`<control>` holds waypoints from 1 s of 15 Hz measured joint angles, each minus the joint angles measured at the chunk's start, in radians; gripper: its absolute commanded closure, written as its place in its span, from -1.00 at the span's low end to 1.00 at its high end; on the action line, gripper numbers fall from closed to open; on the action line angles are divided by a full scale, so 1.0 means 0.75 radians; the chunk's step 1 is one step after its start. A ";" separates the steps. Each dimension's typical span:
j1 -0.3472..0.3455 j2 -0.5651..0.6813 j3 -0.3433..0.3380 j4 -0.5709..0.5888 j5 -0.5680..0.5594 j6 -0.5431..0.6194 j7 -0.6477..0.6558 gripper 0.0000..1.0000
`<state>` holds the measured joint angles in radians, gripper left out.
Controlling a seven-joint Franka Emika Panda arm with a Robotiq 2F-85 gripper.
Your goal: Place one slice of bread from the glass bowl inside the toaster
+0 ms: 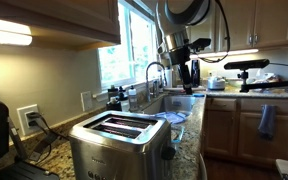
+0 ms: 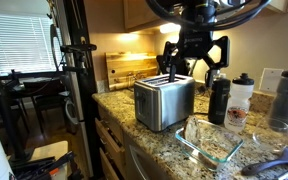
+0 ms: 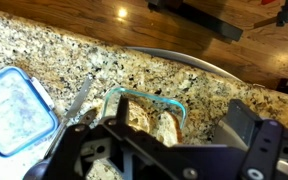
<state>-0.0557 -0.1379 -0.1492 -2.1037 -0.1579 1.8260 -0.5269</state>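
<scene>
Stainless-steel toaster (image 1: 119, 142) stands on the speckled granite counter (image 3: 74, 50), its two long dark slots facing up. The glass bowl (image 3: 144, 96), clear with a bluish rim, sits on the same counter near the toaster but apart from it; in an exterior view it shows just past the toaster's far corner (image 1: 174, 117). The slice of bread (image 3: 156, 124) lies inside the glass bowl, tan, partly hidden by the gripper body; whether a second slice leans beside it cannot be told. The gripper (image 2: 194, 66) hangs in the air higher than the toaster's top. In the wrist view it is directly over the glass bowl, and its fingers (image 3: 252, 128) are spread wide, with nothing held between them and the bread untouched. A black bottle (image 2: 219, 100) stands beside the toaster, and a clear bottle with a dark cap (image 2: 242, 100) is just beyond that. A blue-lidded container (image 3: 9, 115) rests on the counter on the side of the bowl away from the wide finger. Behind the toaster, a faucet (image 1: 156, 75) rises under a bright window (image 1: 134, 45).
</scene>
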 measured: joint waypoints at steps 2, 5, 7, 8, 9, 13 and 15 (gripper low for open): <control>0.000 0.017 0.008 0.015 0.001 -0.001 -0.003 -1.00; 0.000 0.021 0.008 0.019 0.001 -0.001 -0.005 -1.00; 0.000 0.021 0.008 0.019 0.001 -0.001 -0.006 -1.00; 0.000 0.021 0.008 0.019 0.002 -0.001 -0.006 -1.00; 0.000 0.022 0.009 0.019 0.001 -0.001 -0.006 -1.00; 0.000 0.052 0.012 0.024 0.001 0.002 -0.006 -1.00; -0.002 0.096 0.012 0.045 0.001 0.008 -0.006 -1.00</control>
<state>-0.0569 -0.0656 -0.1401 -2.0700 -0.1569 1.8322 -0.5314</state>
